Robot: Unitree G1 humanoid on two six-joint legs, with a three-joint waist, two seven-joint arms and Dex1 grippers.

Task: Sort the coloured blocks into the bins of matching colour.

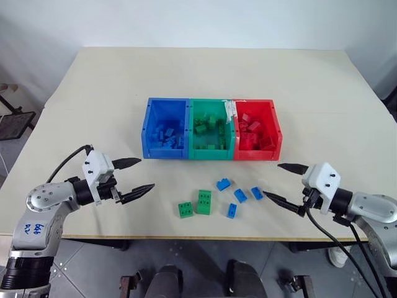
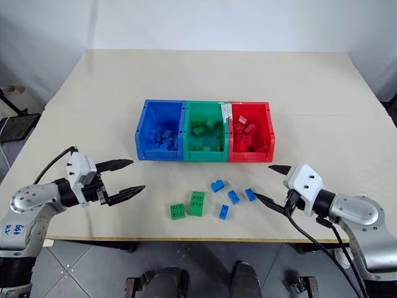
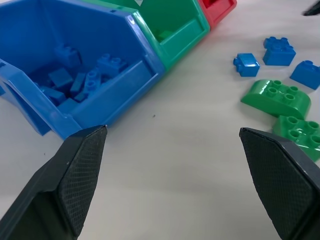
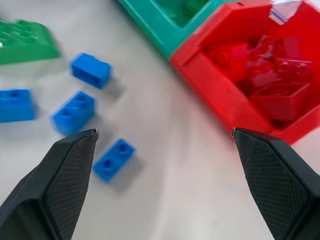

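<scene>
My left gripper (image 1: 134,176) hovers at eight o'clock and my right gripper (image 1: 283,182) at four, both spread wide over the cream table (image 1: 93,99). Between them lie four small blue plastic bricks (image 1: 239,195) and two green studded bricks (image 1: 204,202). Three joined plastic bins (image 1: 211,129), blue, green, red, sit at centre.

Both arms are built of rounded silver-grey metal segments joined by black collars. Each ends in a white, boxy wrist housing dotted with small dark screws, from which two tapering black fingers project, their inner pads cross-hatched with a fine diamond texture. The left gripper (image 1: 133,177) has a black cable arching over its wrist; the right gripper (image 1: 285,183) trails black cables beneath its forearm. Blue handwritten marks sit on the left arm's lower segment.
</scene>
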